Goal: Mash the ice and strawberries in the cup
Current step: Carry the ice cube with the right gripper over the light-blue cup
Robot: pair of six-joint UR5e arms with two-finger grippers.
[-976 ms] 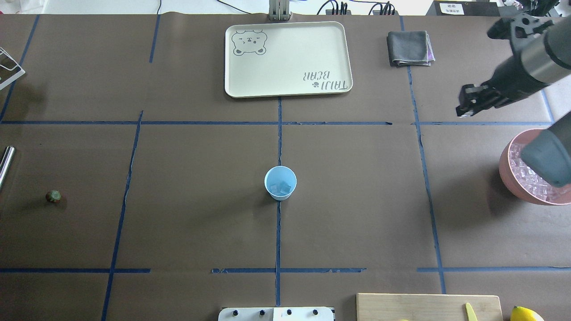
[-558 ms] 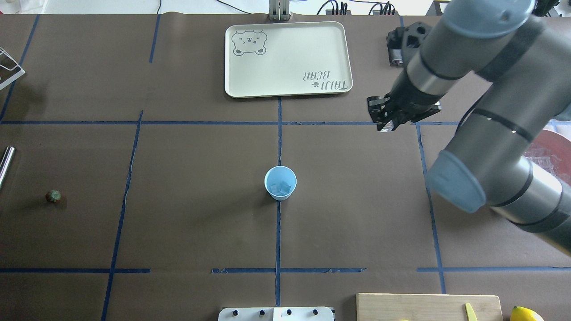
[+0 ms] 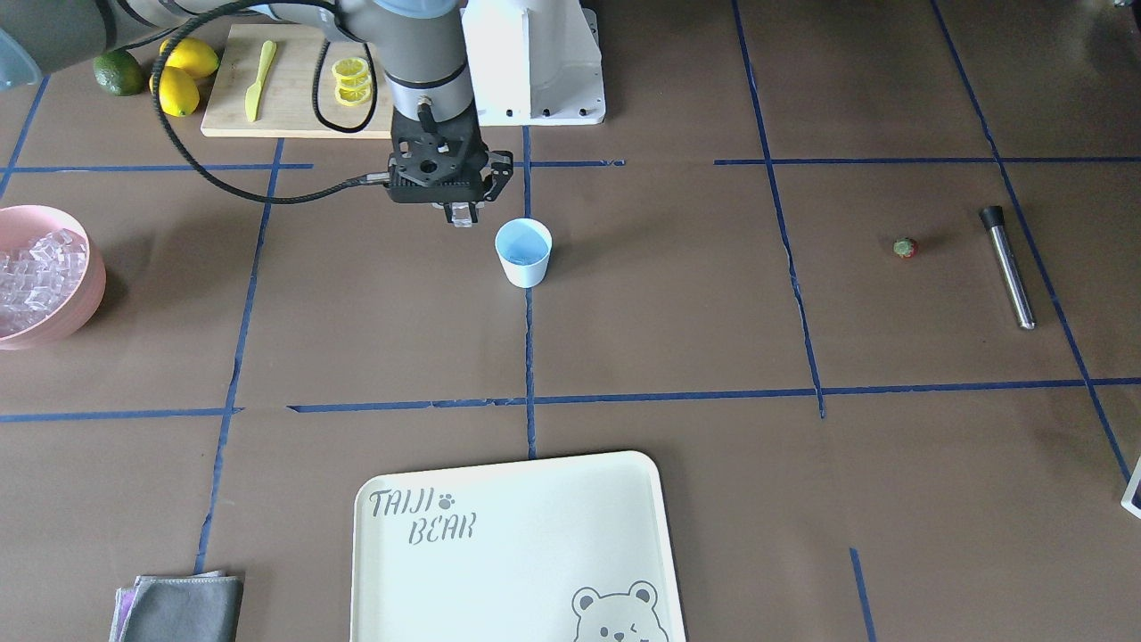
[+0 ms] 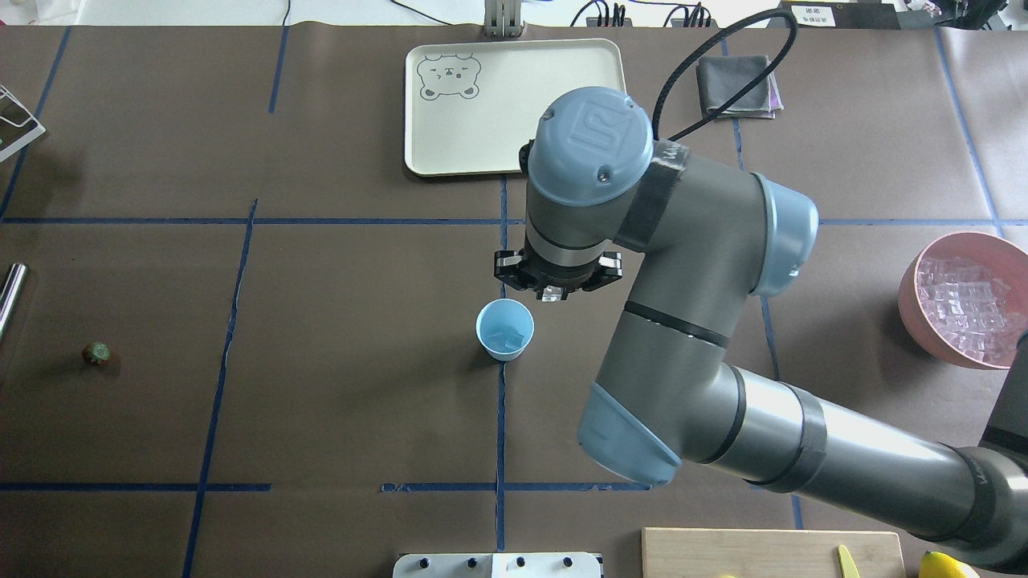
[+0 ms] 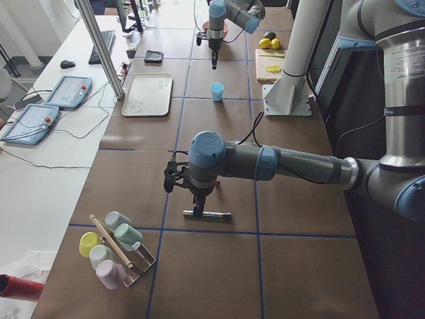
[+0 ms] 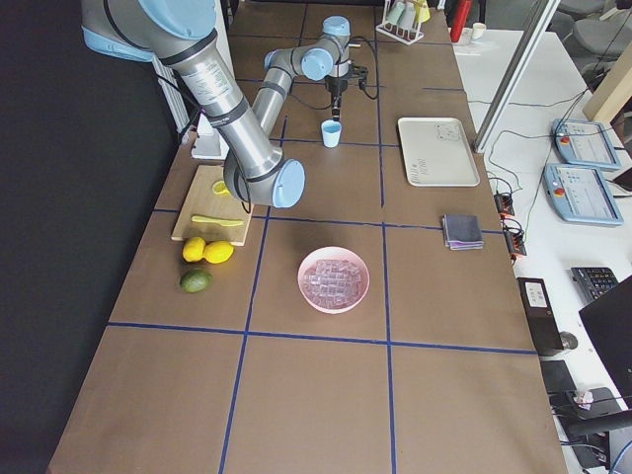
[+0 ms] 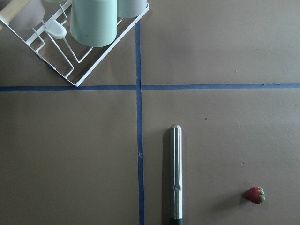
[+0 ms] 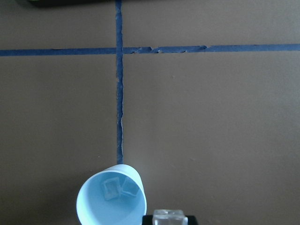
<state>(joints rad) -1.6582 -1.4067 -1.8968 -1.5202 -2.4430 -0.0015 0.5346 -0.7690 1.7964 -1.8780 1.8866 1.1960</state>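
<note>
The right claw (image 4: 552,295) was held just beside the cup (image 4: 504,329), above its rim, pinched on one ice cube (image 3: 461,215). Two cubes (image 8: 119,188), it seemed, were already lying in the cup. The strawberry (image 4: 97,353) was left well apart on the table (image 4: 321,361), near a steel rod (image 3: 1007,267). The left claw (image 5: 199,205) was seen only from the side, above that rod, and it was empty, but whether it was open or closed could not be told. A pink bowl (image 4: 907,301) of ice (image 4: 968,309), a tray (image 4: 498,120) and a folded cloth (image 4: 737,86) were set around.
</note>
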